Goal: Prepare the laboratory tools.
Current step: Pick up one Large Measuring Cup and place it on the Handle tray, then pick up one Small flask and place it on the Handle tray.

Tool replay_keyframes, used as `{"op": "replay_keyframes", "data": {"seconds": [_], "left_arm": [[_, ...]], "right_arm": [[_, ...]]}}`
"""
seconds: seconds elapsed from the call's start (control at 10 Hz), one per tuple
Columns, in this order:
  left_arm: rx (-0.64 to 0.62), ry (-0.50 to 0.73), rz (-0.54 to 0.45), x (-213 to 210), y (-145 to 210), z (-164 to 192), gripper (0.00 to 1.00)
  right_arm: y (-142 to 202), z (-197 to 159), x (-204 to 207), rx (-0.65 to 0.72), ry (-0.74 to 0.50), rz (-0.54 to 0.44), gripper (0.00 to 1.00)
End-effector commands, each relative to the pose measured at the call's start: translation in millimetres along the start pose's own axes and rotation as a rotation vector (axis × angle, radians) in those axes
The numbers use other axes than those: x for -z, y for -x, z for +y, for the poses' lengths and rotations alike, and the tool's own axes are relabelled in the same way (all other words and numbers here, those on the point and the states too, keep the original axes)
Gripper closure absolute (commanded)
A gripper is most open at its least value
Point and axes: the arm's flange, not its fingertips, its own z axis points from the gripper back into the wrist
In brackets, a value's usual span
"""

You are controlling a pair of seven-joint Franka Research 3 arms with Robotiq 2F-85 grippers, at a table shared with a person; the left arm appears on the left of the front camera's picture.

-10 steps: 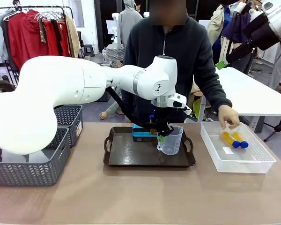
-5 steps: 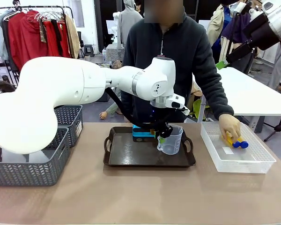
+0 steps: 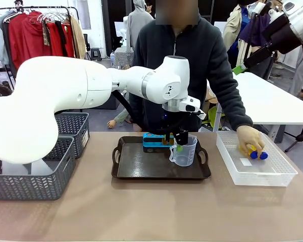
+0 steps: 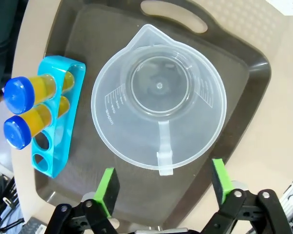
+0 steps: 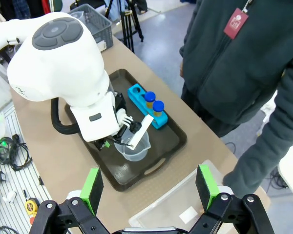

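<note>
Bench (image 3: 141, 217): tan top, carrying all the items below. Tray (image 3: 126, 174): dark, with a handle at each end, at the bench's middle. Beaker (image 4: 158, 105): clear, upright and empty, on the right half of the tray, with printed marks on its inner wall; in the left wrist view its handle points toward the gripper. Rack (image 4: 58, 141): turquoise, on the tray just beside the beaker and near the tray's far edge, with two holes filled and two empty. Two tubes (image 4: 31, 87): amber with blue caps, side by side in the rack. Left gripper (image 4: 163, 187): above the handle side of the beaker, jaws spread wide, green pads (image 4: 106, 187) clear of the handle, holding nothing. Right gripper (image 5: 149, 187): raised well above the bench and looking down on the tray, jaws spread wide, nothing between them. White basket (image 3: 272, 179): lattice-walled, at the right end of the bench. Other tubes (image 3: 261, 155): lying in the white basket, blue caps showing. Hand (image 3: 250, 137): the person's, resting on those tubes. Grey baskets (image 3: 35, 186): mesh, at the left end of the bench.
</note>
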Motion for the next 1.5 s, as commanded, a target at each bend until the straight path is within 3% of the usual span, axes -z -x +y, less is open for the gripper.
{"op": "replay_keyframes", "data": {"seconds": [0.0, 0.9, 1.0, 1.4], "left_arm": [[-0.004, 0.024, -0.014, -3.8, 13.9, -3.1, 0.00], [0.000, 0.004, 0.003, -0.9, 1.7, -1.9, 0.00], [0.015, 0.054, 0.018, -19.2, 17.3, -1.2, 0.00], [-0.035, -0.024, -0.024, -74.4, 89.4, -6.1, 0.00]], "right_arm": [[-0.6, 0.0, -1.9, 0.001, -0.012, -0.014, 0.00], [-0.6, 0.0, -1.9, 0.001, -0.012, -0.014, 0.00], [-0.6, 0.0, -1.9, 0.001, -0.012, -0.014, 0.00], [-0.6, 0.0, -1.9, 0.001, -0.012, -0.014, 0.00]]}}
